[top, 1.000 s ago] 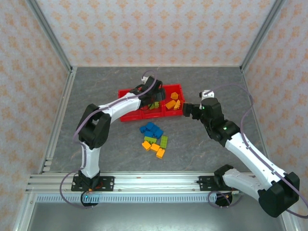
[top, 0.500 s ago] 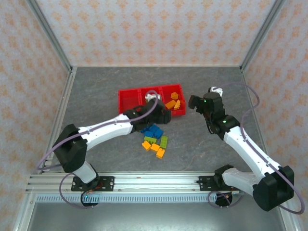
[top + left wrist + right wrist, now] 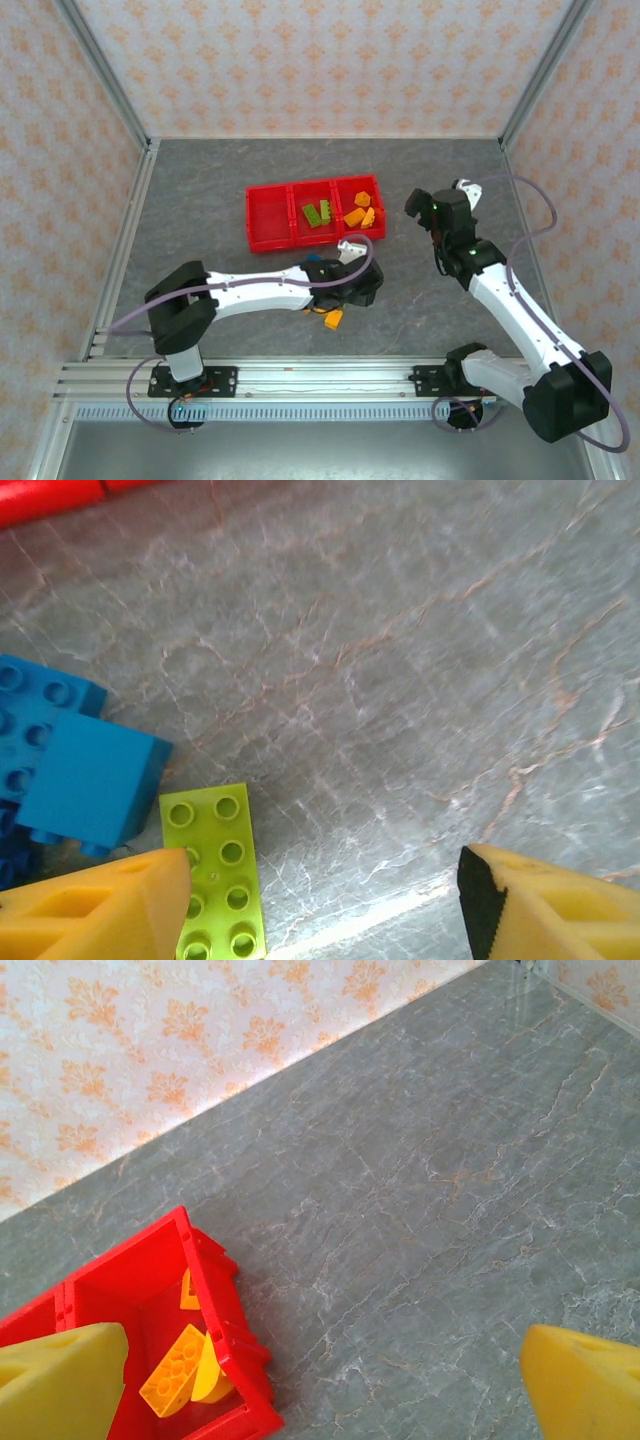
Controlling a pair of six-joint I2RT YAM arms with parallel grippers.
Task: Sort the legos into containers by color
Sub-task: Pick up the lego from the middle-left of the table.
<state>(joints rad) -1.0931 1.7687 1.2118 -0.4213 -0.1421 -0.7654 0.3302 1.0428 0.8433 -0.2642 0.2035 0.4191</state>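
Observation:
The red containers [image 3: 268, 218] form a row of three bins: the left bin is bare, the middle one holds lime green legos [image 3: 320, 213], the right one orange legos [image 3: 360, 212]. My left gripper [image 3: 362, 285] hangs low over the loose pile in front of the tray, hiding most of it; an orange brick [image 3: 333, 319] shows beside it. In the left wrist view the gripper [image 3: 325, 890] is open over bare table, with a lime green brick [image 3: 215, 865] at its left finger and blue bricks [image 3: 70, 770] beyond. My right gripper [image 3: 418, 205] is open, raised right of the tray.
In the right wrist view the red right bin [image 3: 215, 1340] with its orange bricks [image 3: 175, 1370] lies at lower left, grey table [image 3: 430, 1260] beyond it. Patterned walls enclose the table on three sides. The tray's corner [image 3: 50, 495] shows in the left wrist view.
My left arm has swung from the tray's middle bin down to the loose pile in front. My right gripper has drawn back, away from the tray's right end.

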